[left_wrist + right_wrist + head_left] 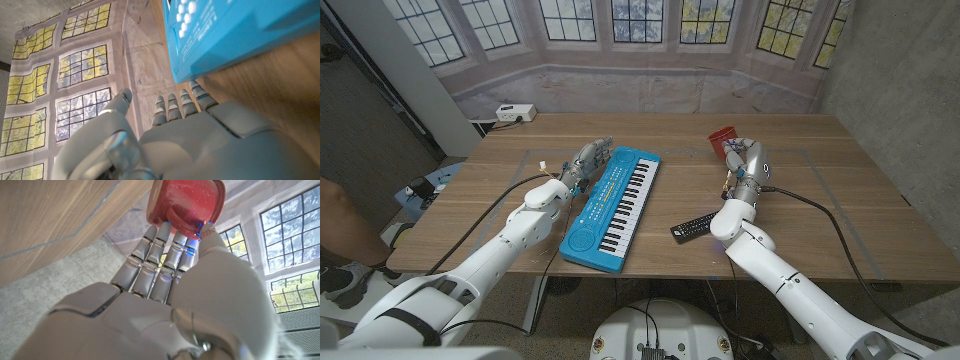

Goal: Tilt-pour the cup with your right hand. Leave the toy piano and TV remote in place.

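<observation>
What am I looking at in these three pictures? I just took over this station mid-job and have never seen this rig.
It is a robot with two white arms, each ending in a robot hand, at a brown wooden table. The wide picture comes from a camera on its head, looking down. The other two come from wrist cameras looking along the palm of each hand, so they appear turned.

On the table lie a long blue toy piano with white keys and a black TV remote. The right robot hand has reached a red speckled cup; its fingers touch the cup, but a firm grip cannot be confirmed. The left robot hand waits beside the piano, holding nothing.
</observation>
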`<action>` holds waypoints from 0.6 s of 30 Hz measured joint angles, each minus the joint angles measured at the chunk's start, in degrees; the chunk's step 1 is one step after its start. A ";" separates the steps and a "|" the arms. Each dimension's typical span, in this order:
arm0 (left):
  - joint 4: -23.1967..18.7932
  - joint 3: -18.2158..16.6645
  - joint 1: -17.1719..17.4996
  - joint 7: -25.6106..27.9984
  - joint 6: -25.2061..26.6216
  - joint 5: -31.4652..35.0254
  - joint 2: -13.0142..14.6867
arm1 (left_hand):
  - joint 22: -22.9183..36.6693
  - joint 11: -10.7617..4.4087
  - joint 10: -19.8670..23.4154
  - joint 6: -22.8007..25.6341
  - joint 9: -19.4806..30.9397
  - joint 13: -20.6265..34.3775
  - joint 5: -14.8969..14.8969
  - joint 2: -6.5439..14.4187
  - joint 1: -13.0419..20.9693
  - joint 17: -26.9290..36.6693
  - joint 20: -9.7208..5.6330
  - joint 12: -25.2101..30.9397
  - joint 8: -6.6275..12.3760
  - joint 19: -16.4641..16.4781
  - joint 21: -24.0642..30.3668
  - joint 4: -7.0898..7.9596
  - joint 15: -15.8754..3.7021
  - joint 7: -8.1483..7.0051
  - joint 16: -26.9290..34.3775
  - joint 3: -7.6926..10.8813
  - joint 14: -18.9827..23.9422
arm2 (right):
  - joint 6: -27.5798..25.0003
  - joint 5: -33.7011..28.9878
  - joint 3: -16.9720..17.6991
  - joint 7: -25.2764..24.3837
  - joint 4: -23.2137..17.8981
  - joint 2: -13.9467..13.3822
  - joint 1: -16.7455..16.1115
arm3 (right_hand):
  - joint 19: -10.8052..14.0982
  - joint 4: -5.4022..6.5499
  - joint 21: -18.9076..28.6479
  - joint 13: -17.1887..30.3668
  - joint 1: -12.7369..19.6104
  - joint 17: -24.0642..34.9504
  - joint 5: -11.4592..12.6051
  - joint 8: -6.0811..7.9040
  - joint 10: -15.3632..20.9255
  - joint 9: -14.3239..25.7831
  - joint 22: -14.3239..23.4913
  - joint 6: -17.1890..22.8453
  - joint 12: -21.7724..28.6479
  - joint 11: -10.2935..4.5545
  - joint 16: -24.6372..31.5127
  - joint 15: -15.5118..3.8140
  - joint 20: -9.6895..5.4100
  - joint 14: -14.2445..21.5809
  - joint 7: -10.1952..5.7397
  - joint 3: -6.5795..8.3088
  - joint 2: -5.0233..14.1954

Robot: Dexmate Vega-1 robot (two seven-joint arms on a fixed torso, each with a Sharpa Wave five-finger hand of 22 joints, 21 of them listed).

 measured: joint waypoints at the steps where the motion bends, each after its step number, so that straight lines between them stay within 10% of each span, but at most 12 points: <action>1: -0.16 0.00 0.08 0.12 0.00 0.01 0.05 | 0.00 0.00 0.00 0.00 0.00 0.00 0.00 0.00 0.00 0.00 0.00 0.00 0.00 0.00 0.00 0.00 0.00 0.00 0.00 0.00 0.00 | -0.06 0.00 0.07 0.24 -0.25 -0.17 -0.09 | 0.00 0.16 0.00 -0.01 0.00 0.01 0.00 0.00 0.00 0.00 0.00 0.00 0.00 0.00 0.00 0.00 0.00 0.00 0.00 -0.16 0.00; 18: -5.17 -1.03 2.29 2.78 -0.16 0.70 2.19 | 0.10 0.00 0.00 0.00 0.00 -0.01 0.00 0.00 0.00 0.00 0.00 0.00 0.00 0.00 0.00 0.00 0.00 0.00 0.00 0.00 0.00 | -0.62 0.32 0.26 3.68 -2.00 -1.59 -0.44 | 0.00 0.08 0.00 0.18 0.25 0.01 -0.22 -0.17 0.00 -0.05 0.00 -0.03 0.00 0.01 0.00 0.00 0.00 0.00 0.02 -0.40 0.24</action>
